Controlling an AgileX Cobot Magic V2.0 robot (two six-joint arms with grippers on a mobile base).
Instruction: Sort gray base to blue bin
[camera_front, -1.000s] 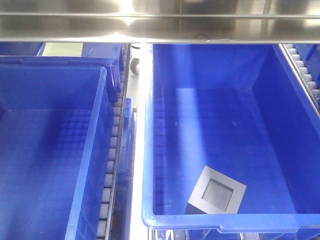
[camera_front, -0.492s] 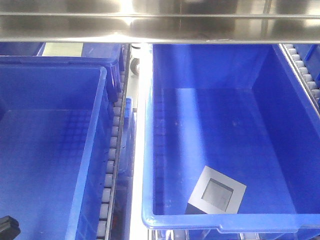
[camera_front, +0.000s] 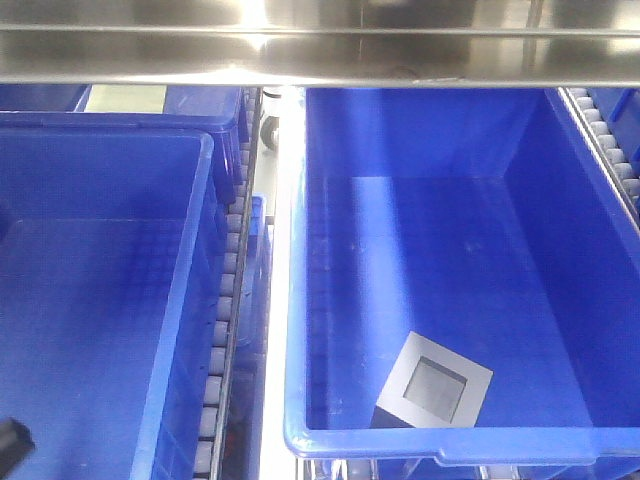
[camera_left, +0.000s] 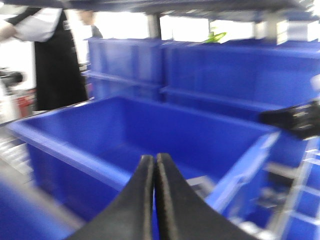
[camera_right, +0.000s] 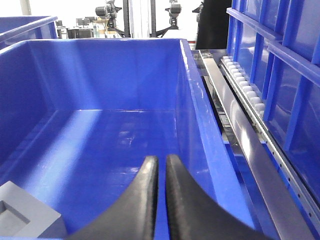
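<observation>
The gray base (camera_front: 433, 385), a light-gray block with a square recess, lies inside the right blue bin (camera_front: 296, 300) near its front wall. It also shows at the bottom left of the right wrist view (camera_right: 25, 215). My right gripper (camera_right: 161, 159) is shut and empty, pointing level in front of this bin, well above its floor. My left gripper (camera_left: 153, 157) is shut and empty, in front of another blue bin (camera_left: 65, 150); that view is blurred. A dark part of the left arm (camera_front: 10, 442) shows at the bottom-left corner of the front view.
A second blue bin (camera_front: 190, 300) stands on the left, with a roller rail (camera_front: 228, 330) between the two bins. A steel shelf edge (camera_front: 320, 55) runs across the top. More blue crates (camera_left: 225, 70) are stacked behind. A person in a black apron (camera_left: 55, 60) stands at the left.
A dark part of the left arm has come into the bottom-left corner of the front view and shifted slightly. The gray base and the bins have not moved.
</observation>
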